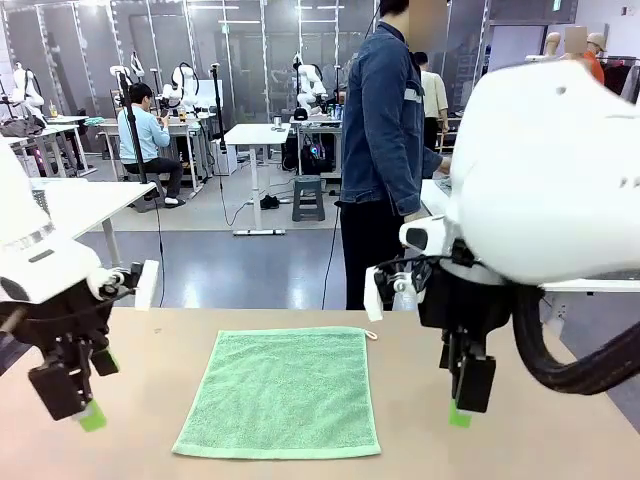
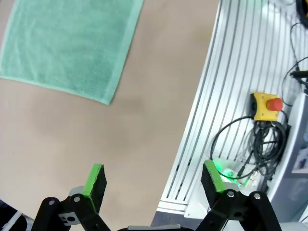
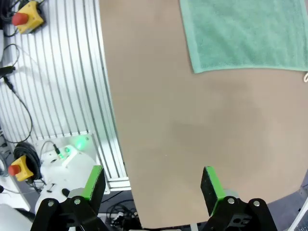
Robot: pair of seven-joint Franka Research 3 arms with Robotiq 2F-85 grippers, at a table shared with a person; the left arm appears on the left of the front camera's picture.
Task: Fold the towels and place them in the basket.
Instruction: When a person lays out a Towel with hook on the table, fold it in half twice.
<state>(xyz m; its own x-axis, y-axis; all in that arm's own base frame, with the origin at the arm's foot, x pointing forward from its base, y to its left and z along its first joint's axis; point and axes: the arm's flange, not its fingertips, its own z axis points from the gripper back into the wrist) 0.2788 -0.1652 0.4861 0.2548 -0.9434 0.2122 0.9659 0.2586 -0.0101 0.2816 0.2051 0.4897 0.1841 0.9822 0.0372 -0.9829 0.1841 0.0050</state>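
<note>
Currently one mint green towel (image 1: 280,393) lies flat and unfolded on the table (image 1: 520,440), bottom centre of the front view, with its white loop tag (image 1: 371,334) at the upper right corner. Left gripper (image 2: 153,183) hangs at lower left of that view, jaws wide apart, empty, clear of the towel. Right gripper (image 3: 151,185) is at lower right, jaws also spread, holding nothing, beside the towel without touching. Person (image 1: 385,150) stands upper centre, behind the table.

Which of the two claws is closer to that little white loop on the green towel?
Right. The right gripper hovers off the side of the towel that bears the loop; the left gripper hovers off the opposite side.
</note>
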